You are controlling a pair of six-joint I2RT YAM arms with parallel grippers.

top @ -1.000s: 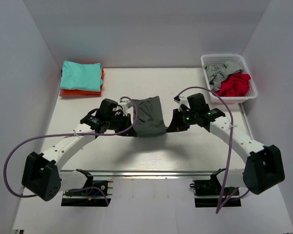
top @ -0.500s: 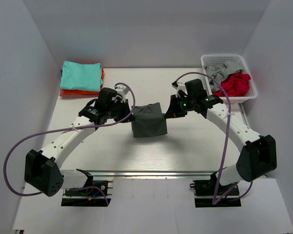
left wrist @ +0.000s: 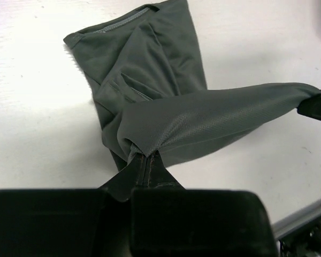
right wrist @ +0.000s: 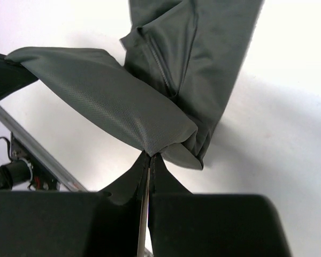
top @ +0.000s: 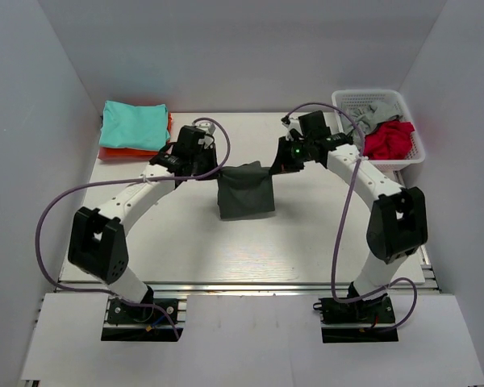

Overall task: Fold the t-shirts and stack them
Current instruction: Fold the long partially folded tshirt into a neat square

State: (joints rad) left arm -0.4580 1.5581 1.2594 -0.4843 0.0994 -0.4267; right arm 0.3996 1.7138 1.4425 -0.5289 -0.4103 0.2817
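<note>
A dark charcoal grey t-shirt hangs folded between my two grippers above the middle of the table, its lower part lying on the surface. My left gripper is shut on the shirt's left top corner, and my right gripper is shut on its right top corner. The stretched top edge runs between them, and the rest of the cloth trails below. A teal t-shirt lies folded on an orange one at the far left.
A white mesh basket stands at the far right with a light grey shirt and a red shirt in it. White walls close in the table at the back and on both sides.
Both grippers have carried the charcoal shirt away from the arm bases toward the back of the table. Both arms are stretched out further, and the shirt's lower edge has slid along with them.
</note>
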